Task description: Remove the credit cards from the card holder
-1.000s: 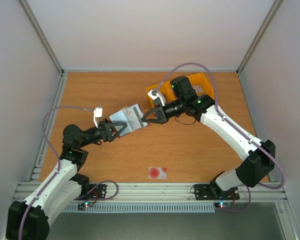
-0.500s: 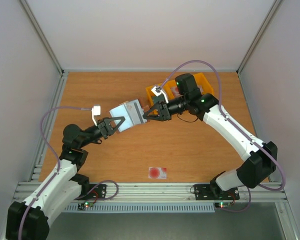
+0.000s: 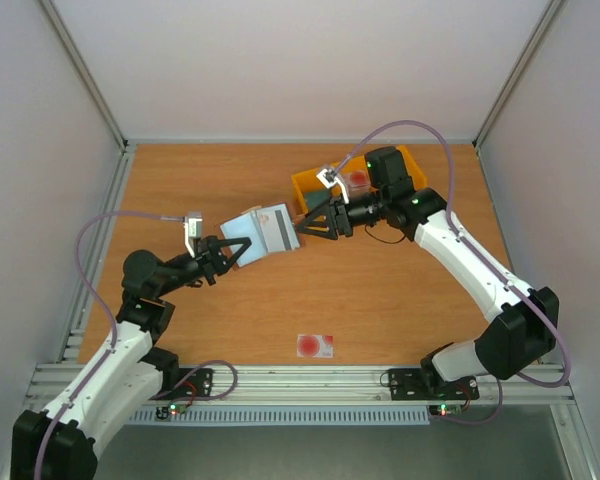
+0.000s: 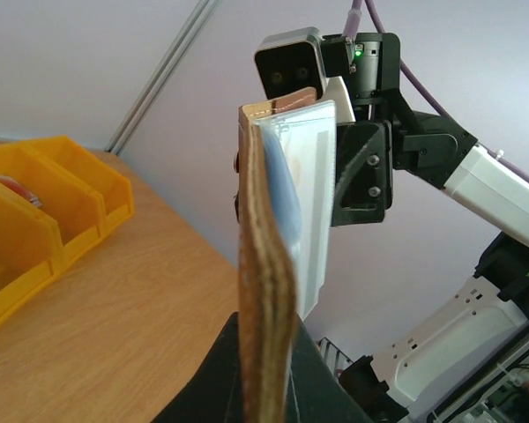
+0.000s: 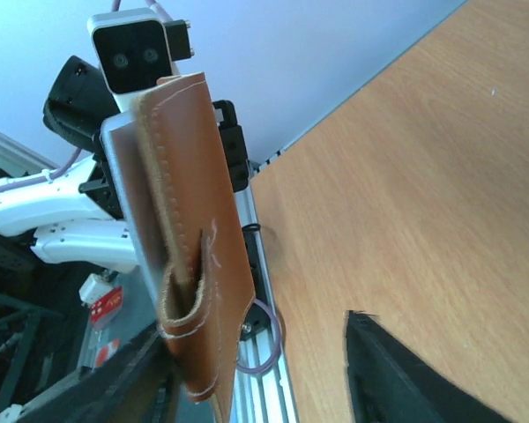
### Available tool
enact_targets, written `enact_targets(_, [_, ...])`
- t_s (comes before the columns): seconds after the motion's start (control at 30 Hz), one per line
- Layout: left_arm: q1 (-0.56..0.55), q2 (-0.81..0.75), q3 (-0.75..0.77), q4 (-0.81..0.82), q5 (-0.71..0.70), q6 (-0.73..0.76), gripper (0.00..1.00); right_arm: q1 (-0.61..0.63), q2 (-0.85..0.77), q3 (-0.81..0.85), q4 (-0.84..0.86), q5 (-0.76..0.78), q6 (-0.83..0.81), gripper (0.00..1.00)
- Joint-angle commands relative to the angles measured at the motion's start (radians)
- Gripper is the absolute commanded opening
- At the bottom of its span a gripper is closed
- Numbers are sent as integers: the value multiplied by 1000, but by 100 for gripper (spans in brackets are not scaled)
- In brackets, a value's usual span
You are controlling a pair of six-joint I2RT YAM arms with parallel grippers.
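The card holder, a brown leather wallet with grey-blue lining, hangs in the air above the table's middle. My left gripper is shut on its left end. In the left wrist view the brown edge rises from between my fingers, with a pale flat panel beside the blue lining. My right gripper is open at the wallet's right end. In the right wrist view the leather face and its snap tab hang by my left finger. One credit card, pale with a red spot, lies near the front edge.
A yellow three-part bin stands behind my right gripper, with something reddish in one compartment. It also shows at the left in the left wrist view, as the bin. White walls enclose the table on three sides.
My left gripper has shut on the card holder, and my right gripper has opened and let go of it. The wallet has stayed about where it was.
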Motion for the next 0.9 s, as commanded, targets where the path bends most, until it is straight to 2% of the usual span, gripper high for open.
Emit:
enact_targets(0.0, [-14, 1, 37, -2, -28, 48, 0, 10, -37, -8, 9, -36, -27, 58])
enact_targets(0.07, [-13, 3, 43, -27, -53, 38, 0, 11, -50, 1, -54, -82, -98, 77])
enact_targets(0.1, [-13, 2, 45, -32, -58, 38, 0, 10, -59, 9, -99, -78, -142, 79])
enact_targets(0.17, [-13, -3, 47, -39, -56, 53, 0, 10, -68, 32, -168, -22, -182, 78])
enact_targets(0.33, [-15, -4, 44, -57, -61, 126, 0, 76, -59, 42, -108, 158, -105, 65])
enact_targets(0.4, [-15, -6, 45, -55, -61, 120, 0, 109, -58, 40, -92, 222, -113, 55])
enact_targets(0.53, [-14, -12, 49, -44, -29, 120, 0, 112, -46, 34, -54, 224, -90, 40])
enact_targets(0.7, [-15, -19, 46, -41, -24, 116, 0, 112, -23, 55, -72, 214, -93, 27])
enact_targets(0.77, [-16, -23, 42, -36, -19, 110, 0, 110, -33, 50, -73, 208, -108, 17])
enact_targets(0.87, [-25, -21, 35, -32, -5, 134, 0, 110, -41, 61, -77, 203, -115, 12])
